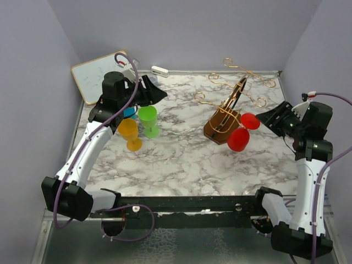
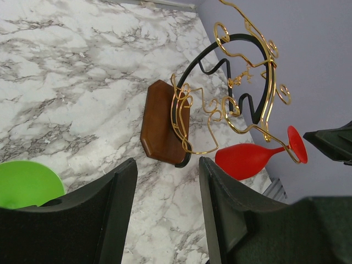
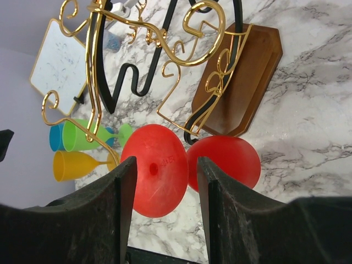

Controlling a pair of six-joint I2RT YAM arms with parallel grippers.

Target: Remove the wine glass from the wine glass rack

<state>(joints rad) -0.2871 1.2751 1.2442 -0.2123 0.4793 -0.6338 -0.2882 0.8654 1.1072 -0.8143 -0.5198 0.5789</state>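
Red wine glass [image 1: 239,138] hung by its foot on the wine glass rack [image 1: 231,102]; looked light, stiff, slick. I judged the foot the best hold. Spread and empty, right gripper [image 3: 164,165] sat just beside it; left gripper [image 2: 168,168] spread too.

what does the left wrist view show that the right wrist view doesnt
Only left wrist: the left gripper, open, up close, and the red wine glass side-on, its stem hooked in the wine glass rack. Only right wrist: the whiteboard, yellow glass, blue glass and the open right gripper up close. Both: the rack, the red glass, the green glass, the marble table.
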